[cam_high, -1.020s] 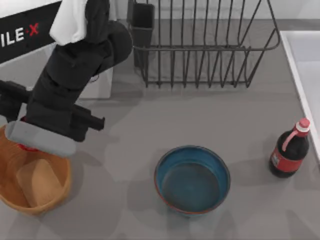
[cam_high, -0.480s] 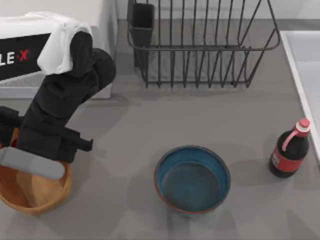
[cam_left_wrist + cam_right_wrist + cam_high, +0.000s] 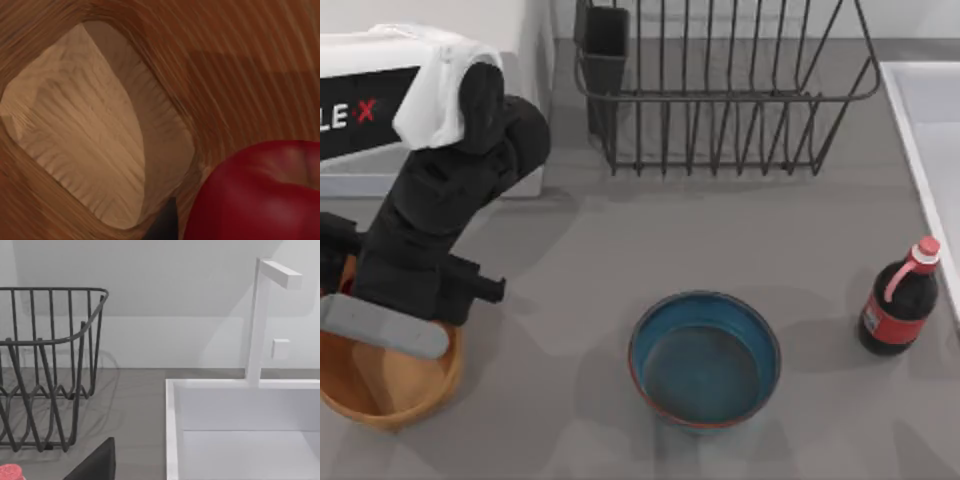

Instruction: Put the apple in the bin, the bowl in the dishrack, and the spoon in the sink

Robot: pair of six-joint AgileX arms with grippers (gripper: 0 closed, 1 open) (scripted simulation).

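Red apple (image 3: 255, 192) held over bin (image 3: 360, 405).

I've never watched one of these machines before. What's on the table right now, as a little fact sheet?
left arm: reaching down over the basket at the table's left edge
apple: red, held over the basket, close to the left wrist camera
bowl: blue, on the table, front middle
dish rack: dark wire, at the back
sink: white, at the right
bottle: dark, red cap, upright beside the sink

Left arm (image 3: 430, 230) lower over bin (image 3: 360, 405)
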